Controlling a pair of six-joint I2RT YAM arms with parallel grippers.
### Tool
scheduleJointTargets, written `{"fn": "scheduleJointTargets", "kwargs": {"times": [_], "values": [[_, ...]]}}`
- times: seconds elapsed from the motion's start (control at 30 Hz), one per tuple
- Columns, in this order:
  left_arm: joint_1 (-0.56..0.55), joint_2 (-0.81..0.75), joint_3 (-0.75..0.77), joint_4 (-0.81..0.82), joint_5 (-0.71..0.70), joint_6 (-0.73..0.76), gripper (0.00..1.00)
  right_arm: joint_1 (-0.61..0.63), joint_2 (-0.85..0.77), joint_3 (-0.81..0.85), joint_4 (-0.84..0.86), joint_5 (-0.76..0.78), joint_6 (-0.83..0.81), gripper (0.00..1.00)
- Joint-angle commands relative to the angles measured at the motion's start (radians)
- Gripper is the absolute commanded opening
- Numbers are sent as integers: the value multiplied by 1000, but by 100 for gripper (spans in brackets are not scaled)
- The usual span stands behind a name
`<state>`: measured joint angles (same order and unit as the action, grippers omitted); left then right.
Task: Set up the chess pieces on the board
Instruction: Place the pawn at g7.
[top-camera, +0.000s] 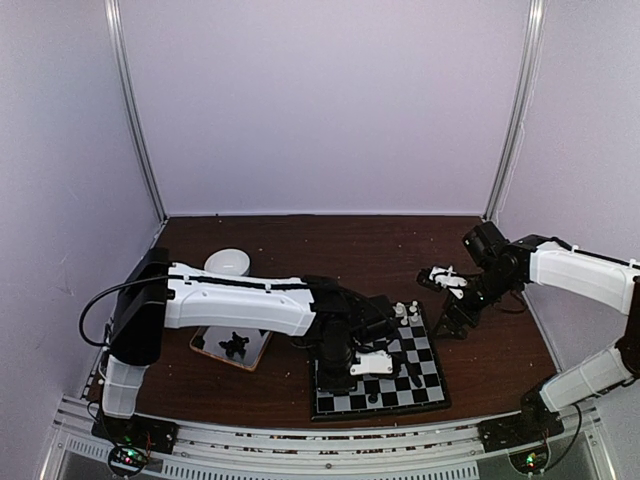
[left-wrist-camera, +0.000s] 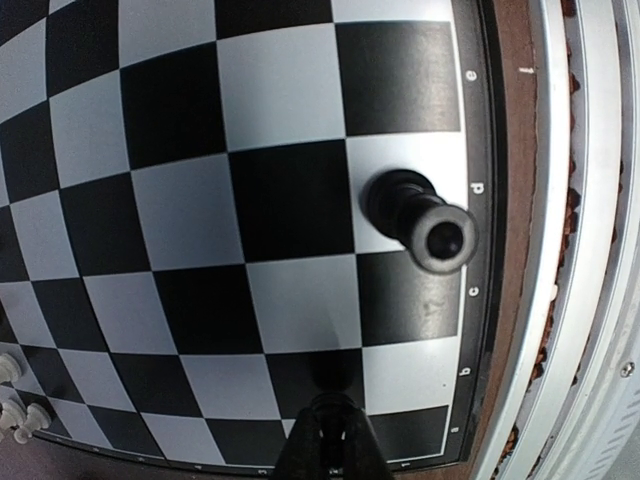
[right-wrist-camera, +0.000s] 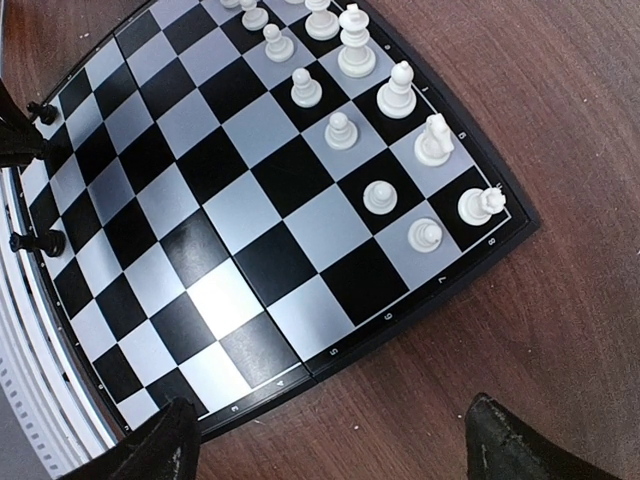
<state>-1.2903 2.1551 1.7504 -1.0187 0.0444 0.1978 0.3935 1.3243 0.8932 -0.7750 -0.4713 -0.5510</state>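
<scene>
left fingers (left-wrist-camera: 330, 445): closed on a black chess piece, bottom centre | another black chess piece (left-wrist-camera: 420, 222): standing, upper right of them, apart | right fingers (right-wrist-camera: 505, 450): spread over worktop (right-wrist-camera: 570, 300), board (right-wrist-camera: 250, 285) above

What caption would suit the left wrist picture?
Shut left gripper over the board, a black chess piece standing on an edge square.

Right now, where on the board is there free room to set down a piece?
The middle rows of the board are bare, between the white pieces crowded along one edge and the few black pieces on the opposite edge. The table beside the board's white-side corner is also bare.
</scene>
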Motion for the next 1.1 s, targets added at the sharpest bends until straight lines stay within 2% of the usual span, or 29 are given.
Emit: {"fn": "scheduleJointTargets", "kwargs": {"times": [0.0,0.4,0.8,1.07], "values": [[7,16,1,-6,-5,15,2,5,13,22,-17,-4,-8,92],[11,26,4,3,-10,20,2,5,27,28,-30,-12,-14,92],[11,25,8,10,-28,15,13,5,25,27,-33,-16,-15,92],[11,25,10,22,-18,32,14,5,29,27,-36,-16,-18,92]]}}
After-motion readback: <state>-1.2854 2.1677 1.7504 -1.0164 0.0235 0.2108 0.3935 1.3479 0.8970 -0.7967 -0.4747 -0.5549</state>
